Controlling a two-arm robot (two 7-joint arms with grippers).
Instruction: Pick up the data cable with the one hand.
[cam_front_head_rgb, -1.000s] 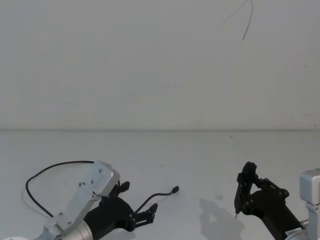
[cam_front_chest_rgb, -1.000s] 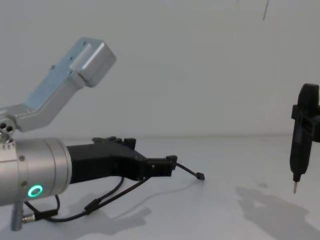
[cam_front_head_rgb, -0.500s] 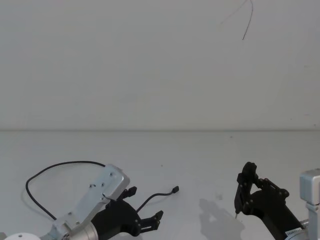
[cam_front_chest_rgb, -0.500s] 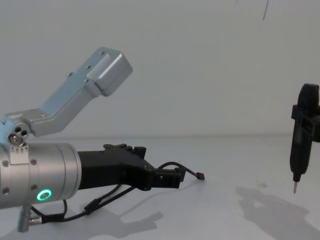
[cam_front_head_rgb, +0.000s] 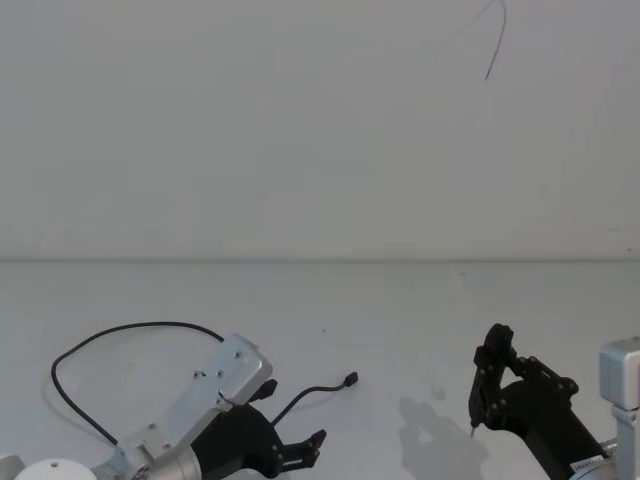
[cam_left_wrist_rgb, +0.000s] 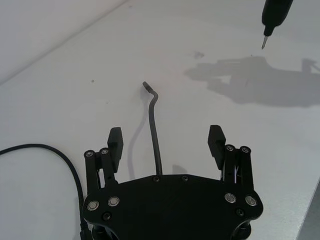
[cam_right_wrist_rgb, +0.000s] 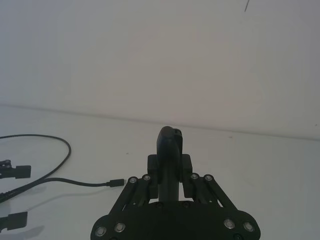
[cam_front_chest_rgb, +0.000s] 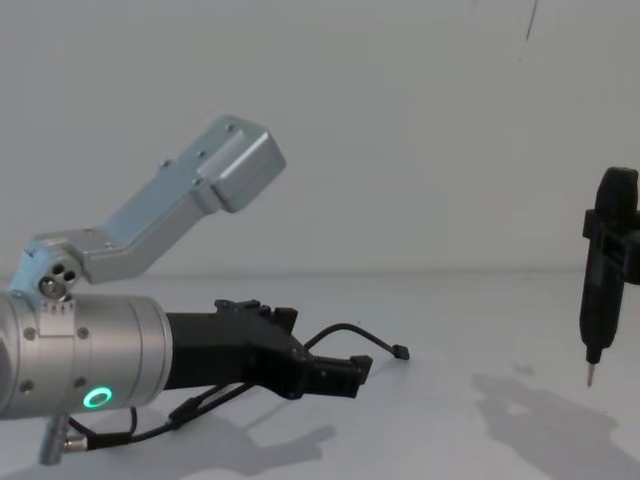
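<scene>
The matte white tabletop (cam_front_head_rgb: 400, 310) runs back to a straight far edge against a plain white wall (cam_front_head_rgb: 300, 130). Wide bare surface lies between the two arms and beyond them to that edge. In the left wrist view, an edge of the top cuts across one corner, close beside the gripper's body.

One long, thin, black, flexible data cable (cam_left_wrist_rgb: 153, 131) lies on the left part of the table. It sweeps in a loose loop to the left of the left arm, passes under the arm and comes out forward between the fingers. It ends in one small plug (cam_front_head_rgb: 351, 379) just ahead of the fingertips. One small black inline junction (cam_front_chest_rgb: 183, 413) sits on the cable below the arm.

The left gripper (cam_left_wrist_rgb: 166, 136) is angular, matte black and two-fingered. It sits on a smooth silver cylindrical wrist (cam_front_chest_rgb: 80, 360) with one green glowing ring (cam_front_chest_rgb: 97, 398). It hangs low over the table with its jaws spread wide, and the cable runs through the gap touching neither pad.

The right gripper (cam_right_wrist_rgb: 170, 162), well apart on the right, is closed around one slim black pen-like tool (cam_front_chest_rgb: 603, 290). The tool is held upright with its metal tip pointing down, off the table.
</scene>
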